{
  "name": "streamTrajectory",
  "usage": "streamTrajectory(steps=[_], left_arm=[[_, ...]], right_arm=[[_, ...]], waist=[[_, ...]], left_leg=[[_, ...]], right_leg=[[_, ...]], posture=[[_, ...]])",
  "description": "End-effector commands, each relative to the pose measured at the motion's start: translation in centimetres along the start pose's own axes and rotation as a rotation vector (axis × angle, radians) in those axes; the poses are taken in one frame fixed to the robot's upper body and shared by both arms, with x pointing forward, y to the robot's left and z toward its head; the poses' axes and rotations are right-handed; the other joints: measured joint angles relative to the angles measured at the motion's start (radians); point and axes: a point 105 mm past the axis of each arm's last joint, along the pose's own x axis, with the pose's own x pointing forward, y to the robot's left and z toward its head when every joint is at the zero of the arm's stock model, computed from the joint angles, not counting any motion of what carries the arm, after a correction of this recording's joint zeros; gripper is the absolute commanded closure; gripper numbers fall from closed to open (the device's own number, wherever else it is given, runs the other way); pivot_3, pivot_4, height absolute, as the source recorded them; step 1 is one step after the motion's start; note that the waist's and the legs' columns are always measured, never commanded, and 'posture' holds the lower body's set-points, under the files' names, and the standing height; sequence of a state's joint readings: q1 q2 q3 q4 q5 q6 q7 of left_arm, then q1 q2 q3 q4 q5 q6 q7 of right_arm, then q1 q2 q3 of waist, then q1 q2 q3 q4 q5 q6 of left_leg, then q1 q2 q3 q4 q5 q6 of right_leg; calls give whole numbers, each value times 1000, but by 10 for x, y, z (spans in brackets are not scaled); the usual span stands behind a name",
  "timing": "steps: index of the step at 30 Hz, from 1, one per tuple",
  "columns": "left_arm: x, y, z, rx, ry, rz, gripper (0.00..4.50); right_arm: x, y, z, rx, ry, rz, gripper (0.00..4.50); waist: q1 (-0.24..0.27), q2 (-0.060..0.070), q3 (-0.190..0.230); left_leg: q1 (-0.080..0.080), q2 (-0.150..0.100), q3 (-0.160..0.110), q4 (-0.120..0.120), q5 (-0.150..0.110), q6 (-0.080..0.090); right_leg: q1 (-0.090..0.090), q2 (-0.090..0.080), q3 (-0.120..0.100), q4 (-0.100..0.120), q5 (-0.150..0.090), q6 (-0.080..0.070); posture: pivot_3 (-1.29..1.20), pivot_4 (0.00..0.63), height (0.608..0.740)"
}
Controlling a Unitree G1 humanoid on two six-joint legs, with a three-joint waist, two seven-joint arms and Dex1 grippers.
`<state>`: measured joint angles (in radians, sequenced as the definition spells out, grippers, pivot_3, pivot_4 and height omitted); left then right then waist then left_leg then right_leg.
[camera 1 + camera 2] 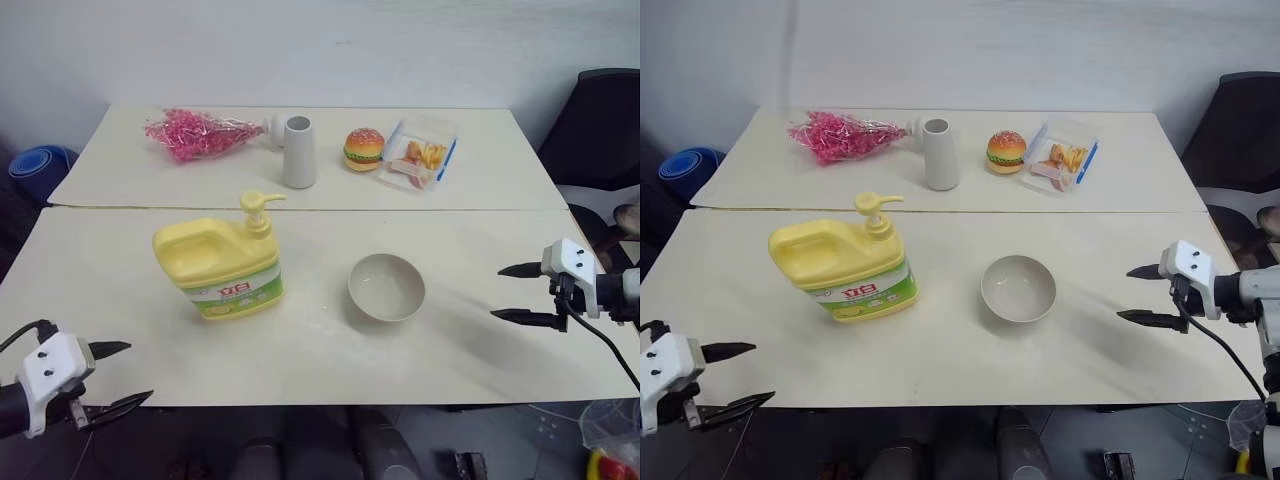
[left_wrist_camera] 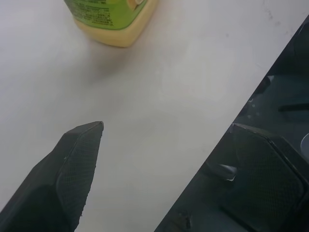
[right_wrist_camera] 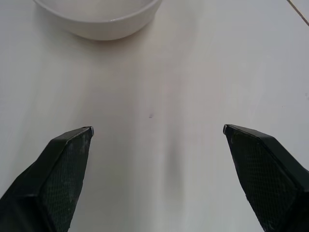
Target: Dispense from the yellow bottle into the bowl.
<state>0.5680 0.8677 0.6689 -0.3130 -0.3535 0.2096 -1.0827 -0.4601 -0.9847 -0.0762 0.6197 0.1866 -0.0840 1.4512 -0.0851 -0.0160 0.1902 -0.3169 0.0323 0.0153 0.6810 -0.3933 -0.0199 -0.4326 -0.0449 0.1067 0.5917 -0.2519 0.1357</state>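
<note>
The yellow bottle (image 1: 222,266) stands on the near table, left of centre, its pump spout pointing right; its base also shows in the left wrist view (image 2: 112,19). The pale bowl (image 1: 386,287) rests to its right, empty as far as I can see, and its rim appears in the right wrist view (image 3: 99,19). My left gripper (image 1: 122,375) hovers open at the table's front left corner, well short of the bottle. My right gripper (image 1: 516,293) stands open over the table's right side, pointing at the bowl from a distance, nothing between its fingers.
On the far table stand a white cylindrical vase (image 1: 298,152), a pink flower bunch (image 1: 196,133), a toy burger (image 1: 364,149) and a clear snack box (image 1: 423,153). A black chair (image 1: 600,130) is at the right, a blue object (image 1: 40,165) at the left.
</note>
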Motion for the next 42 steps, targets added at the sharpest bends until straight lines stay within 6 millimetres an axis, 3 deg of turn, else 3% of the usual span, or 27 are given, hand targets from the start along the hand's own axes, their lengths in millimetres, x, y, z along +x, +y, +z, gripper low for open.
streamTrajectory(steps=[1,9,12,17,23,27,32,35,40,42], left_arm=[[-6,0,6,18,-11,17,7],[2,0,14,21,-24,29,7],[0,-6,27,-32,-57,-47,7],[-9,-22,73,-27,-142,-223,7],[-19,-55,132,68,-217,-511,7],[-9,-62,146,151,-220,-564,7],[18,-54,151,258,-226,-504,7],[28,-54,147,292,-216,-509,0],[33,-57,148,318,-231,-522,0],[33,-56,149,322,-234,-523,0]], right_arm=[[-12,-4,9,-37,-2,-21,0],[-9,-11,4,-79,57,-67,0],[-11,-13,23,-49,-11,-56,0],[-2,10,63,-124,-109,54,0],[22,57,107,-271,-202,218,0],[38,78,116,-330,-215,286,0],[69,93,102,-416,-162,329,0],[91,94,98,-435,-156,297,580],[112,94,94,-514,-138,270,2342],[116,93,92,-547,-129,294,2342]], waist=[[0,0,0],[0,0,0],[0,0,0],[1,0,0],[6,1,1],[5,1,1],[3,0,1],[0,0,1],[2,0,2],[2,0,2]], left_leg=[[0,0,0,0,0,0],[0,0,0,0,0,0],[0,0,0,1,0,0],[0,0,-2,1,0,0],[-3,0,-4,1,0,0],[-3,-1,-4,1,0,0],[-3,-1,-4,1,1,-2],[-4,-1,-3,1,2,-4],[-5,-1,-2,2,4,-8],[-5,-1,-2,2,4,-8]], right_leg=[[0,0,0,0,0,0],[0,0,0,0,0,1],[0,0,0,0,0,1],[-1,1,0,3,1,2],[-5,1,-2,6,0,1],[-6,2,-2,7,0,1],[-6,2,-1,7,0,1],[-8,3,-1,8,0,1],[-11,3,0,11,0,1],[-11,3,0,11,0,1]], posture=[[0,150,740],[0,150,740],[0,150,740],[0,150,740],[0,150,740],[0,150,740],[0,150,740],[0,150,740],[0,150,740],[0,150,740]])
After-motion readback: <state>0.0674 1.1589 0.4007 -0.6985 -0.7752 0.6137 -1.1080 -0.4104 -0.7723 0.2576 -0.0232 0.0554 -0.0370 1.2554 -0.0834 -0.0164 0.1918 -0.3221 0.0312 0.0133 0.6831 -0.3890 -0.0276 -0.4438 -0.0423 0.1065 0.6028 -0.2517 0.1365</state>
